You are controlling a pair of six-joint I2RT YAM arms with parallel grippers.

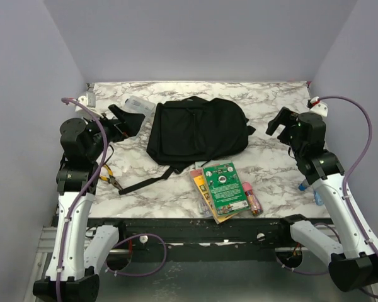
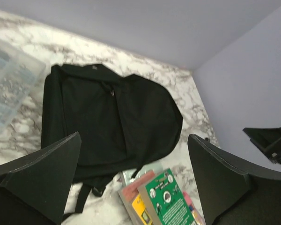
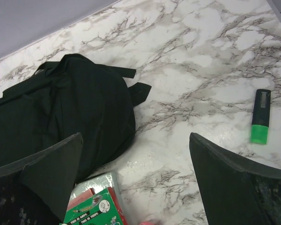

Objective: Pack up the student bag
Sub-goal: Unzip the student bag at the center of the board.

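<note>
The student bag (image 1: 198, 129) is soft black cloth, matt and faintly creased, while the table (image 1: 274, 167) has a smooth top printed as white marble with grey veins. The storage case (image 2: 9, 77) is clear, slightly cloudy plastic. The green booklet (image 1: 225, 186) has a smooth printed paper cover with a slight sheen, and the highlighter (image 3: 260, 117) is smooth black and green plastic.

Left pincer (image 1: 125, 121) wide open, right pincer (image 1: 279, 123) wide open, both empty
</note>
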